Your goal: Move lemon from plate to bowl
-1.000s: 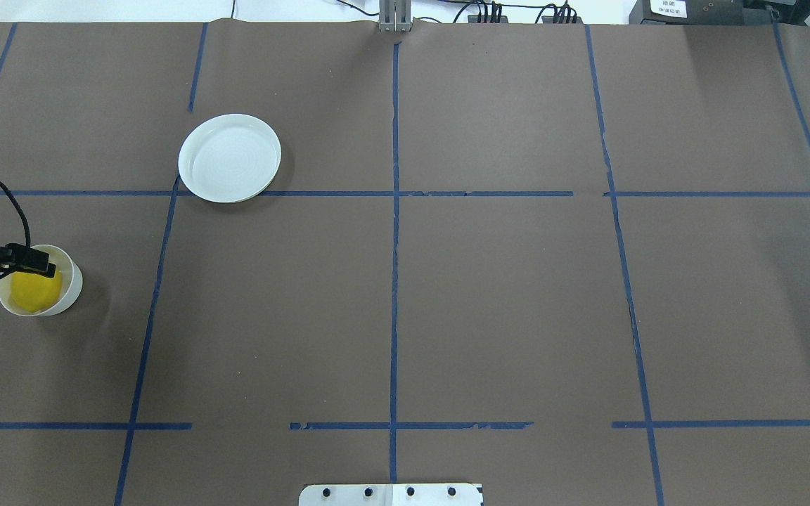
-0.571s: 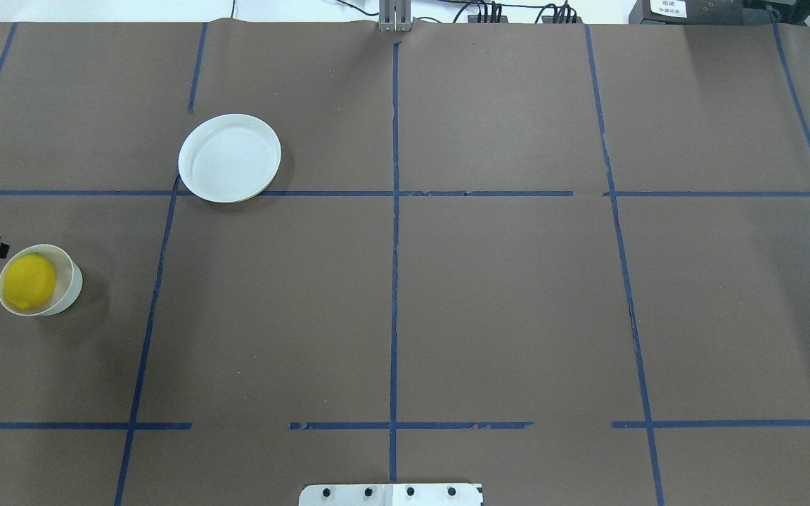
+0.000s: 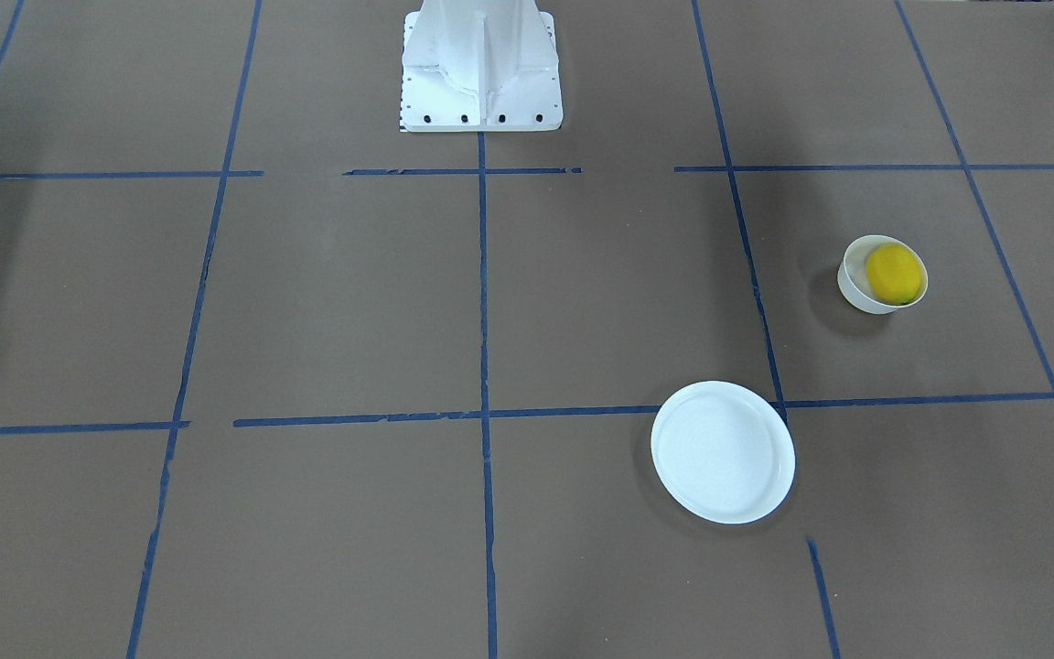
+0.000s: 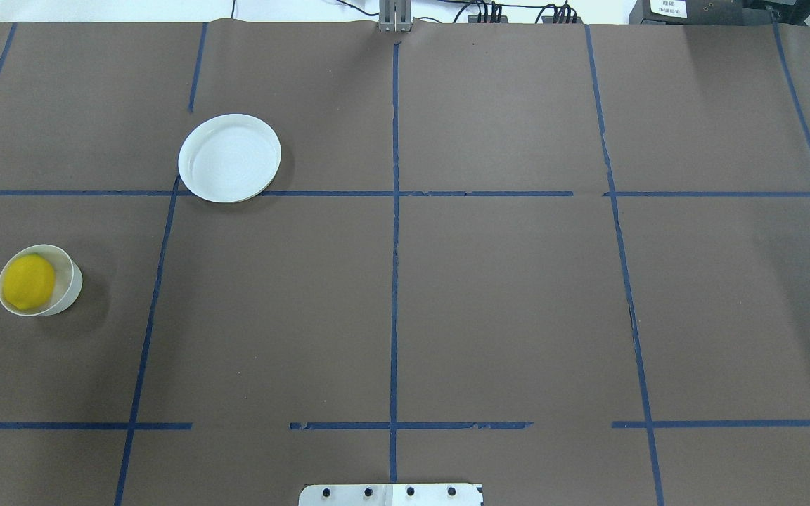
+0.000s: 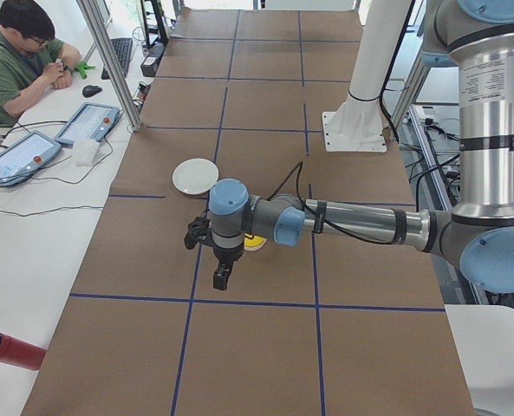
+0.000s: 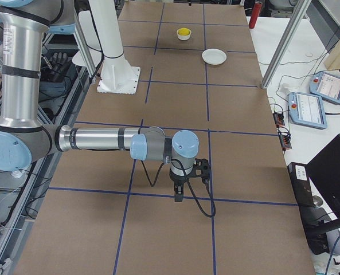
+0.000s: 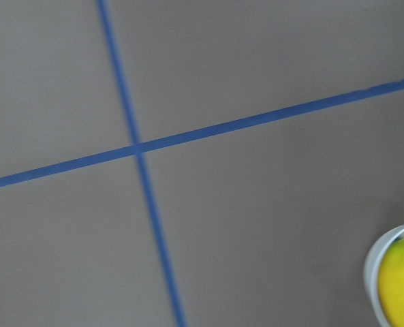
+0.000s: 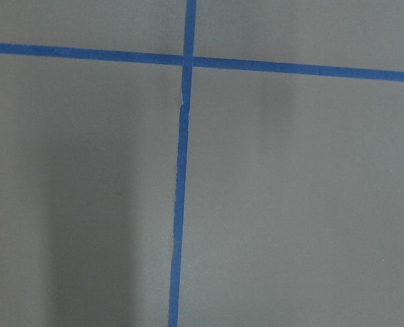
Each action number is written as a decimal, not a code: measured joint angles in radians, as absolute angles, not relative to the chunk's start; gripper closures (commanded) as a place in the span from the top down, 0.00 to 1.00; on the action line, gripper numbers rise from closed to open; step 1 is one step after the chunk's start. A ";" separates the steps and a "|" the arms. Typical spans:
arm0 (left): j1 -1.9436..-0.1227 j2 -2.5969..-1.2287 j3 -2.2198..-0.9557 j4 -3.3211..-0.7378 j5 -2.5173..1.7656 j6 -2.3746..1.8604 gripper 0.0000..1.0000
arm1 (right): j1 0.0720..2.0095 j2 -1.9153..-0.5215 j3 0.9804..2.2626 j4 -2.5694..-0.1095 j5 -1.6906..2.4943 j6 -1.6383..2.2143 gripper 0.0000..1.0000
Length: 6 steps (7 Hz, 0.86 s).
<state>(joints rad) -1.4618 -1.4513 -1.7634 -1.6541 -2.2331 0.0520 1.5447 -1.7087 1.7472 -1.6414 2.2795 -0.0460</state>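
The yellow lemon (image 4: 28, 282) lies inside the small white bowl (image 4: 73, 280) at the table's left side; both also show in the front-facing view, lemon (image 3: 895, 273) in bowl (image 3: 855, 286), and at the left wrist view's lower right corner (image 7: 402, 283). The flat white plate (image 4: 229, 158) stands bare, farther back and to the right of the bowl. My left gripper (image 5: 220, 277) hangs above the table beside the bowl, apart from it; I cannot tell whether it is open. My right gripper (image 6: 178, 196) hangs over bare table far from both dishes; its state cannot be told.
The brown table cover carries a grid of blue tape lines. The robot's white base plate (image 4: 391, 494) sits at the near middle edge. An operator (image 5: 22, 52), tablets (image 5: 87, 123) and a red cylinder (image 5: 9, 349) are on the side bench.
My left gripper was over the bowl and the lemon, then drew back to the left and left the overhead view. The lemon stays in the bowl.
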 measured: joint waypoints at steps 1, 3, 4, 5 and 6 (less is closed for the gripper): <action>-1.501 -1.445 -1.758 -1.578 -2.262 0.105 1.00 | 1.545 -1.709 1.747 -1.641 2.279 -0.046 1.00; -1.523 -1.427 -1.754 -1.522 -2.313 0.134 1.00 | 1.545 -1.709 1.747 -1.641 2.280 -0.046 1.00; -1.526 -1.424 -1.754 -1.519 -2.321 0.137 1.00 | 1.545 -1.709 1.747 -1.641 2.279 -0.046 1.00; -1.529 -1.425 -1.753 -1.523 -2.324 0.138 1.00 | 1.545 -1.709 1.747 -1.641 2.280 -0.046 1.00; -1.533 -1.426 -1.755 -1.525 -2.325 0.138 1.00 | 1.545 -1.709 1.747 -1.641 2.279 -0.046 1.00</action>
<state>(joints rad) -1.5329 -1.4256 -1.7546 -1.5247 -2.3247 0.1379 1.5447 -1.7088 1.7472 -1.6413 2.2795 -0.0460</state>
